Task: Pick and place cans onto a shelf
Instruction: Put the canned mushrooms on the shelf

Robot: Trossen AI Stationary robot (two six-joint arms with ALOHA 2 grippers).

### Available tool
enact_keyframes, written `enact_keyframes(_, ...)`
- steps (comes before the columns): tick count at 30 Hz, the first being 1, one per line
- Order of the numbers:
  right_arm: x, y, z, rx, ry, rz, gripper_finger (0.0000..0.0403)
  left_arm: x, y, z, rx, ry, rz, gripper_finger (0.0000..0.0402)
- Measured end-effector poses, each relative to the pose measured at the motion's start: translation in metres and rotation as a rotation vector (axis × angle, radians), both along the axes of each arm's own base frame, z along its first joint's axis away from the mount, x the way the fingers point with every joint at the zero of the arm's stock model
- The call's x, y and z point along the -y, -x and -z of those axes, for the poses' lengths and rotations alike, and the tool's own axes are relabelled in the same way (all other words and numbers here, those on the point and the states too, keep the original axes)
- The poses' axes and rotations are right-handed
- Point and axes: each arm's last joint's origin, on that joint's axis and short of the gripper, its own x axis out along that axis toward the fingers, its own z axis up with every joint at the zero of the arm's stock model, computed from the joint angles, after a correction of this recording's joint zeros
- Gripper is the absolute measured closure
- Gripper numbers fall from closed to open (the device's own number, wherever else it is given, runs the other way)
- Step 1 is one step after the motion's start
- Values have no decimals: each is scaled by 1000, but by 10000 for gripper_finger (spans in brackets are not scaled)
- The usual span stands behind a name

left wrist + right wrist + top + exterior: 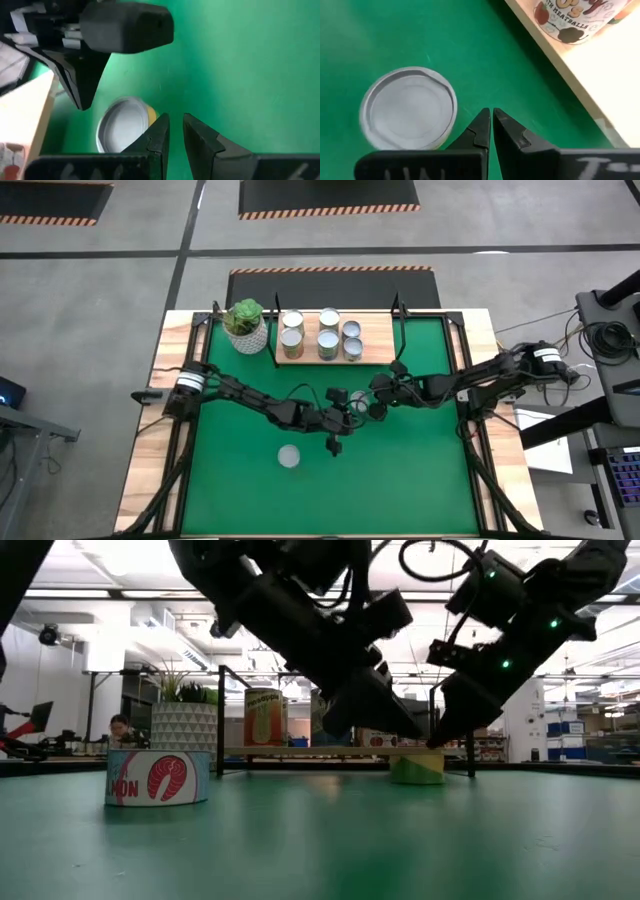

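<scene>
A low can with a silvery top and yellow-green side (358,400) (417,767) (122,131) (407,115) stands upright on the green mat, just in front of the shelf (320,358) (600,75). My left gripper (345,416) (176,131) comes from the left, slanting down, shut and bare, just beside and above this can. My right gripper (372,403) (490,116) comes from the right, slanting down, shut and bare, at the can's other side. Several cans (329,320) stand on the shelf board. A salmon-label can (289,456) (158,777) stands alone on the mat nearer the front.
A white pot with a green plant (247,327) (183,725) stands left of the shelf. Thin black posts (397,305) rise at the shelf's ends. The two arms nearly meet over the mat's middle; the mat's near half holds only the salmon-label can.
</scene>
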Motion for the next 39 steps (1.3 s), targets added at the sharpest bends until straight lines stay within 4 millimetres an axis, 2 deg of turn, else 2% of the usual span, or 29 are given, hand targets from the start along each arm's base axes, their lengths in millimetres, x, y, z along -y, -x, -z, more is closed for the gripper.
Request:
enact_keyframes(10,-3,-11,20,-18,-81,-70,394,-17,2,12,-62,21,-82,365)
enact_keyframes(17,-12,-8,15,2,-276,-150,394,-23,9,14,-137,-24,-155,365)
enact_keyframes(22,-25,-7,14,3,-325,-193,394,-28,17,16,-214,-62,-204,365)
enact_keyframes(29,-33,-5,15,-18,-329,-209,394,-27,18,14,-224,-59,-205,365)
enact_keyframes(33,-30,-5,14,-6,-270,-162,394,-27,19,15,-238,-43,-187,365)
enact_keyframes(39,-26,-5,13,11,-149,-72,394,-22,18,16,-252,78,-67,365)
